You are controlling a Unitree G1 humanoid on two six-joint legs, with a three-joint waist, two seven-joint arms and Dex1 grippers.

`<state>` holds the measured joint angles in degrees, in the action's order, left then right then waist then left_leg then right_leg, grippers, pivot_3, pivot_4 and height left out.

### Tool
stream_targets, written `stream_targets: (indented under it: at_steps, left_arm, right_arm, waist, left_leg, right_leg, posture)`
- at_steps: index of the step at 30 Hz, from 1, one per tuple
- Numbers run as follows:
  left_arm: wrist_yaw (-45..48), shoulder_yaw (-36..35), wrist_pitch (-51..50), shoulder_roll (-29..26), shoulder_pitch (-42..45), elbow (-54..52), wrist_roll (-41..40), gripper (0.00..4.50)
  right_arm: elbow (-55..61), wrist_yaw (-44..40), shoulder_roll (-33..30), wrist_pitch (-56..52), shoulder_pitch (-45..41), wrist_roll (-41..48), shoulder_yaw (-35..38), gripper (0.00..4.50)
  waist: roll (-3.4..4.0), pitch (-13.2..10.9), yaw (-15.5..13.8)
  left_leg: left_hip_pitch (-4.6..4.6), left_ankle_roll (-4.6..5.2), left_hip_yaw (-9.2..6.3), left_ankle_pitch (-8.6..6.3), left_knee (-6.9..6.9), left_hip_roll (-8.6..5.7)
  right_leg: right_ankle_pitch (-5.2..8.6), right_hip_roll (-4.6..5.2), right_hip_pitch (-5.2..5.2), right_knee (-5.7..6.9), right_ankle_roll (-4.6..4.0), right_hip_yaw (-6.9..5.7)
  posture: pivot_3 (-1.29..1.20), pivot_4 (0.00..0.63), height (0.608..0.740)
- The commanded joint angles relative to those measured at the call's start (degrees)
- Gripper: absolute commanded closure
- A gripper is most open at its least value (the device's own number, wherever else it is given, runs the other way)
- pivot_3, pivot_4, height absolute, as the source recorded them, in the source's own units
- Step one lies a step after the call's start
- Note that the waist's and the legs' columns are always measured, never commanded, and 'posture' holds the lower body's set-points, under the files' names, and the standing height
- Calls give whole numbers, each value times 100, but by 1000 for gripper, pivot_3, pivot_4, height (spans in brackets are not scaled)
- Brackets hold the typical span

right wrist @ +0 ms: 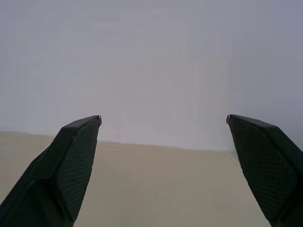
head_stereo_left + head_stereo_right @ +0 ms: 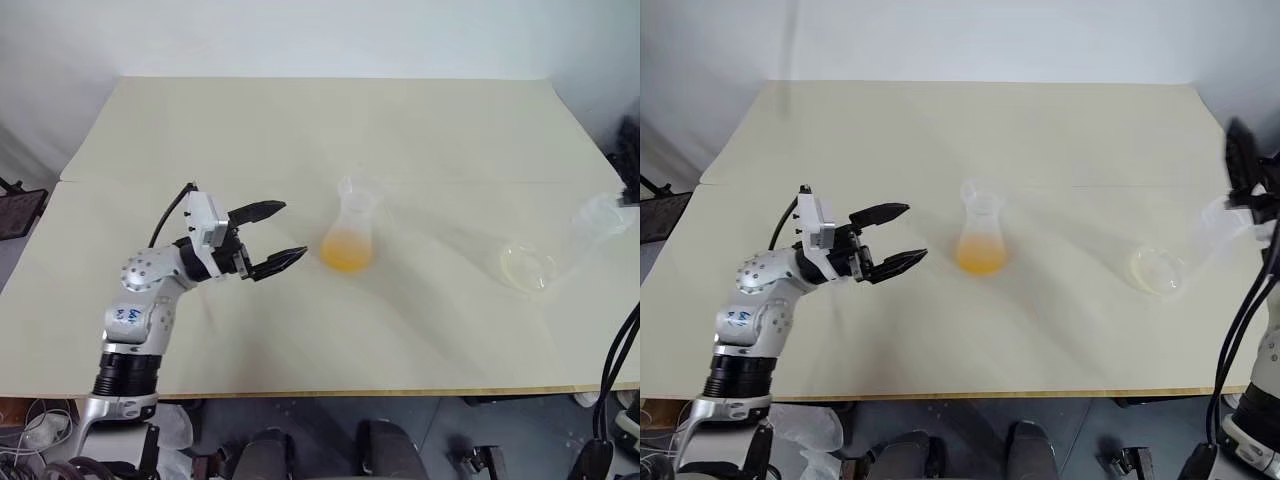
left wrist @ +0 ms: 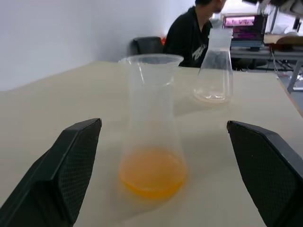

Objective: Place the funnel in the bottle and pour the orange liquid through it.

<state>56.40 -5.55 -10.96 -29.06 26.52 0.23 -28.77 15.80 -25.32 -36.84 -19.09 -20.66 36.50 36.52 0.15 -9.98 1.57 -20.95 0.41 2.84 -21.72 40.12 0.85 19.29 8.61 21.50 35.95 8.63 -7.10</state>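
**Both jaws apart, nothing held**

My left gripper [image 2: 270,238] gapes just beside the clear flask of orange liquid [image 2: 347,251] mid-table. The clear narrow-necked bottle [image 2: 545,255] sits near the beige table's [image 2: 300,130] right edge; my right gripper [image 1: 163,120] stands wide apart, empty.

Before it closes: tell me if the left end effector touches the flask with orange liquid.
Apart. In the left wrist view both fingers stand wide of the flask, which stands between them.
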Motion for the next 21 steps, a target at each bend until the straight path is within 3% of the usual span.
stream_targets:
  at_steps: [1, 8, 12, 15, 21]
  left_arm:
    - [286, -255, -173, -500, -92, 30, -74, 0]
    - [333, -507, -29, -830, -805, -69, -25, 0]
    - [-99, -718, 144, -692, -1124, -146, 58, 0]
    - [-78, -740, 203, -714, -1418, -288, 70, 0]
    - [-139, -752, 479, -688, -1902, -632, 163, 0]
  right_arm:
    - [706, -607, -223, -214, -16, 472, -577, 38]
    - [990, -1885, -246, -368, 1089, 1069, -1034, 38]
    - [918, -3070, -760, 351, 2062, 126, -1474, 38]
    - [686, -3581, -776, 861, 2547, -128, -1494, 38]
    - [140, -3984, -659, 1415, 2943, -270, -1390, 38]
  waist:
    - [0, 0, -1]
    - [-2, -1, -136]
    - [-4, -2, -249]
    - [-4, -2, -273]
    - [-5, -2, -269]
  left_leg:
    - [-1, 0, -1, 0, 0, 0]
    - [-11, 4, -27, -2, 2, -12]
    - [-17, 4, -29, -3, 3, -11]
    - [-16, 3, -20, -2, 4, -10]
    - [-2, 3, -14, -2, 4, -3]
  right_leg:
    - [0, 0, 0, -1, 0, -1]
    - [-2, 8, -3, -4, 2, -5]
    - [-2, 4, -8, -6, 3, -16]
    - [-2, 5, -8, -12, 3, -14]
    - [-2, 3, -15, -16, 3, -9]
  posture:
    - [0, 150, 740]
    - [0, 150, 740]
    - [0, 150, 740]
    - [0, 150, 740]
    - [0, 150, 740]
